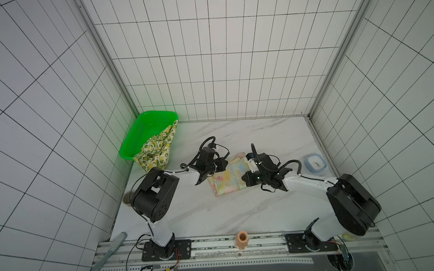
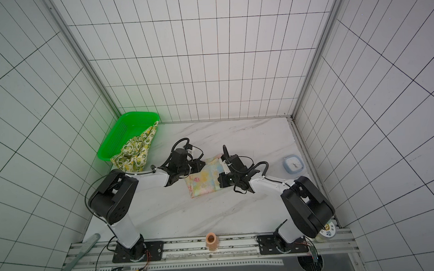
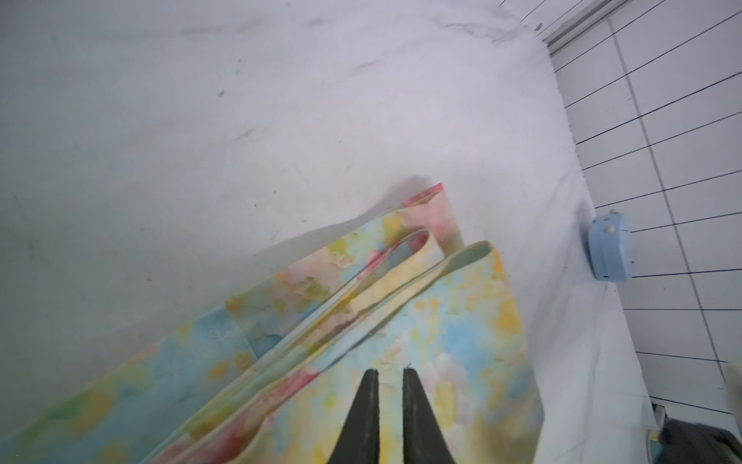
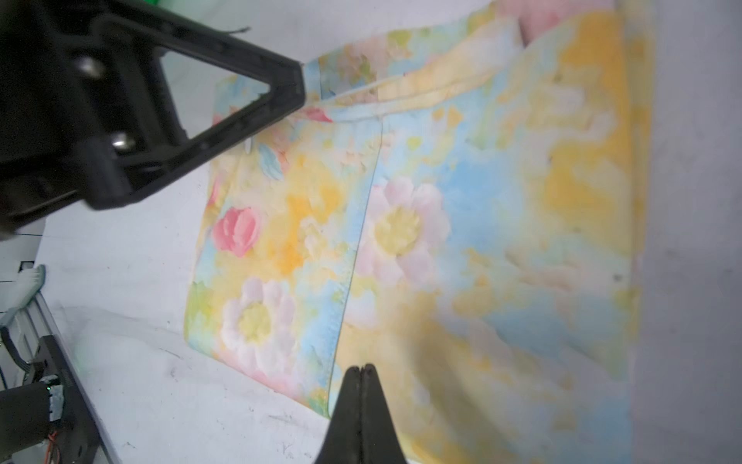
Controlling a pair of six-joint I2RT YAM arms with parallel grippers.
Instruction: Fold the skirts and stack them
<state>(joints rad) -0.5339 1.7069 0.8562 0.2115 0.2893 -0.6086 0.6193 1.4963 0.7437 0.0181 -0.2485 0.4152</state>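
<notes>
The pastel yellow-blue skirt [image 1: 227, 177] [image 2: 203, 181] with pink flowers lies folded in layers on the middle of the marble table. My left gripper [image 1: 223, 163] [image 2: 200, 165] [image 3: 390, 371] hovers over its left far edge, its fingers a narrow gap apart with nothing seen between them. My right gripper [image 1: 246, 179] [image 2: 222, 183] [image 4: 362, 366] is shut and empty, at the skirt's [image 4: 441, 241] right near corner, next to a fold edge. The cream lemon-print skirt [image 1: 158, 150] [image 2: 135, 154] hangs crumpled out of the green basket [image 1: 139, 133] [image 2: 116, 136] at the back left.
A small blue clock-like box [image 1: 315, 164] [image 2: 293, 164] [image 3: 609, 247] sits at the table's right edge. A peach cup [image 1: 242, 238] [image 2: 211, 241] stands on the front rail. Tiled walls close in the left, back and right sides.
</notes>
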